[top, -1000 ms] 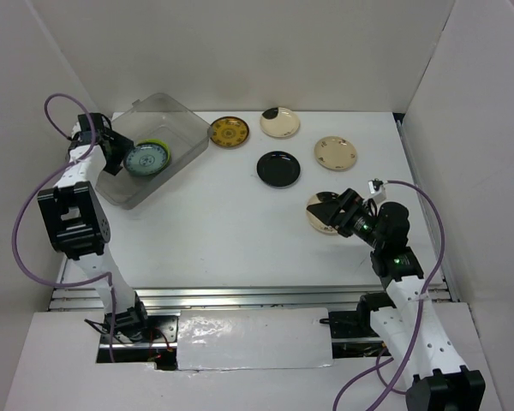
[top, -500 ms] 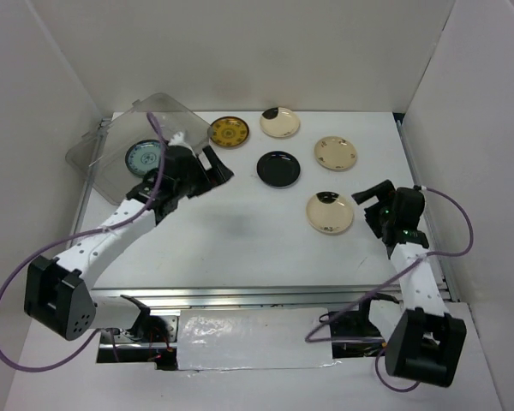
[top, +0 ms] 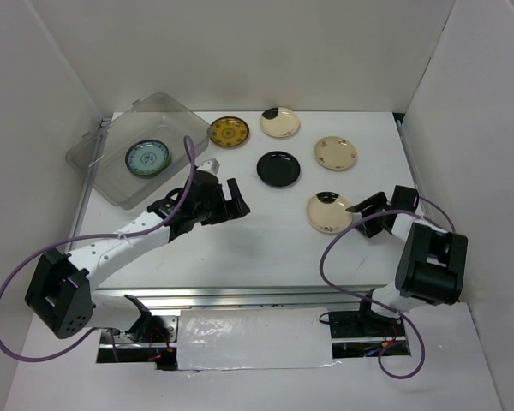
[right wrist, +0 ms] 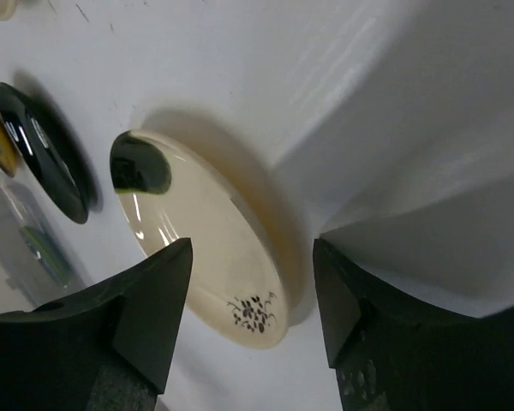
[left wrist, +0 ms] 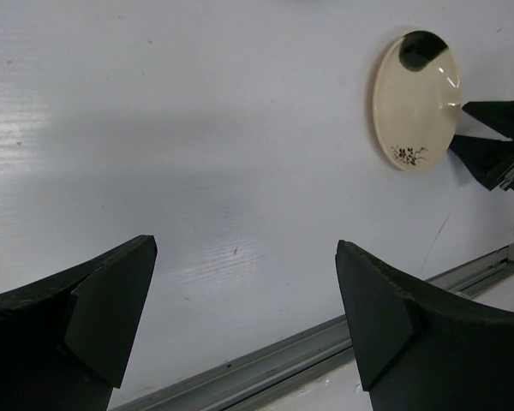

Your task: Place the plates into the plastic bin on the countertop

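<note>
The clear plastic bin (top: 98, 163) stands at the far left with a blue-patterned plate (top: 146, 157) inside. On the countertop (top: 240, 240) lie a gold plate (top: 229, 131), a black plate (top: 278, 169), a plain cream plate (top: 335, 152) and two cream plates with a black patch, one far (top: 280, 122), one near (top: 330, 212). My right gripper (top: 362, 216) is open at the near one's right edge, its jaws astride the rim (right wrist: 197, 235). My left gripper (top: 234, 199) is open and empty over bare table (left wrist: 244, 253), facing that plate (left wrist: 415, 101).
White walls close in the left, back and right. A metal rail (top: 240, 295) runs along the front edge and shows in the left wrist view (left wrist: 265, 368). The black plate (right wrist: 47, 154) lies beyond the cream one in the right wrist view.
My left arm has left the bin and swung right and nearer, out over the table's middle. The bin has not moved. My right gripper has turned in to the near cream plate's edge.
</note>
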Motion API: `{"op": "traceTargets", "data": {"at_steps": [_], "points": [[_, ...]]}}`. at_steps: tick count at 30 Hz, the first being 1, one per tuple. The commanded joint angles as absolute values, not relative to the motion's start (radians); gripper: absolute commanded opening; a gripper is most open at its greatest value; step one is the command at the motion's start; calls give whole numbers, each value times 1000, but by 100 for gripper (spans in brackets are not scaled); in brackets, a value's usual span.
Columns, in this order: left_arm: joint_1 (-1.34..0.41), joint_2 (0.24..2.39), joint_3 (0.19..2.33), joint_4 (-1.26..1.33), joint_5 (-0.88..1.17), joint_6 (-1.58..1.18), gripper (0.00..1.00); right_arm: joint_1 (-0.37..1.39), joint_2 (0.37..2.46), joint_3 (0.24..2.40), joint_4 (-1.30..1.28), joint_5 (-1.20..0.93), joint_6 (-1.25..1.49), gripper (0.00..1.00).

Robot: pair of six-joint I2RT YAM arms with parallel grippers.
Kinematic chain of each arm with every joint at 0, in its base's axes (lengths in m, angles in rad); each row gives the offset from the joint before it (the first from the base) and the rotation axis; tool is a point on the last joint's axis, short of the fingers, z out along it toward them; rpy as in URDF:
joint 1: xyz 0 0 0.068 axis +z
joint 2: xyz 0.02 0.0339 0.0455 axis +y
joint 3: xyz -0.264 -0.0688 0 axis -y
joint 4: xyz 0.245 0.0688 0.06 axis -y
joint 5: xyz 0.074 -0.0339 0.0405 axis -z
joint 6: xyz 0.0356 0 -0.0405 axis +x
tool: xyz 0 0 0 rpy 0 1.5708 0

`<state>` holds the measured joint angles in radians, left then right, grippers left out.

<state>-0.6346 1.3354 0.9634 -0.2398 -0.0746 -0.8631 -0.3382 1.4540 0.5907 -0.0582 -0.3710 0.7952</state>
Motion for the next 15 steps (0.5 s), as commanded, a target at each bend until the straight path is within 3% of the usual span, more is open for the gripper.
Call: {"op": "traceTargets", "data": {"at_steps": [1, 2, 7, 11, 15], "points": [[-637, 1289, 933, -216, -87, -851, 99, -325, 1522, 630, -28, -396, 772, 65], [-637, 1281, 928, -216, -90, -851, 99, -321, 1541, 627, -9, -394, 773, 55], [-632, 1252, 910, -227, -100, -853, 99, -305, 1554, 635, -14, -399, 761, 34], [-603, 1261, 920, -229, -84, -844, 99, -281, 1502, 640, -64, -377, 726, 0], [-575, 1372, 1003, -201, 44, -757, 99, -131, 1343, 664, -193, -217, 674, 0]]}}
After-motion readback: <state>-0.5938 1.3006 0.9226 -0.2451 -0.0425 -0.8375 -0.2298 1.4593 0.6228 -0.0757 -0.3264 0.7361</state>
